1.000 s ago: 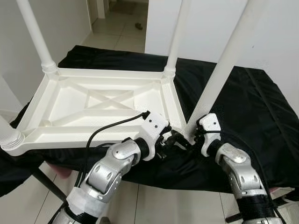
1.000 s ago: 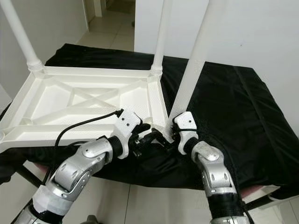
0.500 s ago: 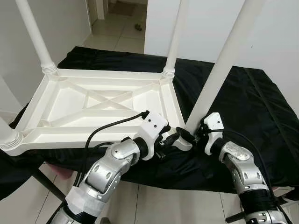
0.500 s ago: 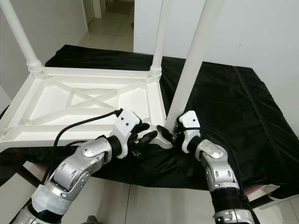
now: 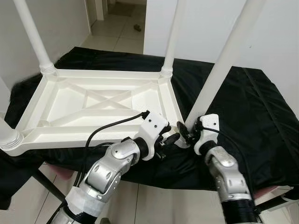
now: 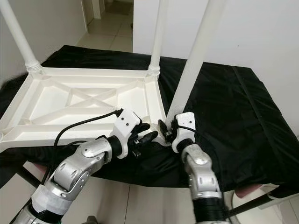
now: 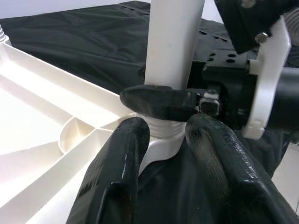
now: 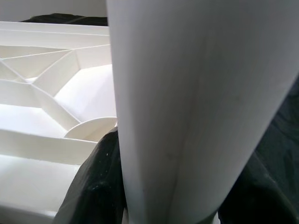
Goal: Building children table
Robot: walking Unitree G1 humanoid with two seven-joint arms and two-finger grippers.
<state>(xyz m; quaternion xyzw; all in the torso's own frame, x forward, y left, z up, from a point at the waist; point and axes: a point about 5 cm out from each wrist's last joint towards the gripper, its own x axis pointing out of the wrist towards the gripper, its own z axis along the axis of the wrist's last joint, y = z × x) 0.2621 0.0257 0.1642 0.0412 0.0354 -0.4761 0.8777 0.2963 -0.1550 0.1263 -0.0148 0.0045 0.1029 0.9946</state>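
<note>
White kids' table (image 5: 100, 105) lay upside down on a black cloth (image 5: 243, 102).
Right gripper (image 5: 188, 132) clamped the near right leg (image 5: 219, 70); left gripper (image 7: 163, 140) fingers sat apart around its base.

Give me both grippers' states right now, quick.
Left gripper: open, fingers either side of the corner socket, below the leg.
Right gripper: shut on the leg, near its base.
</note>
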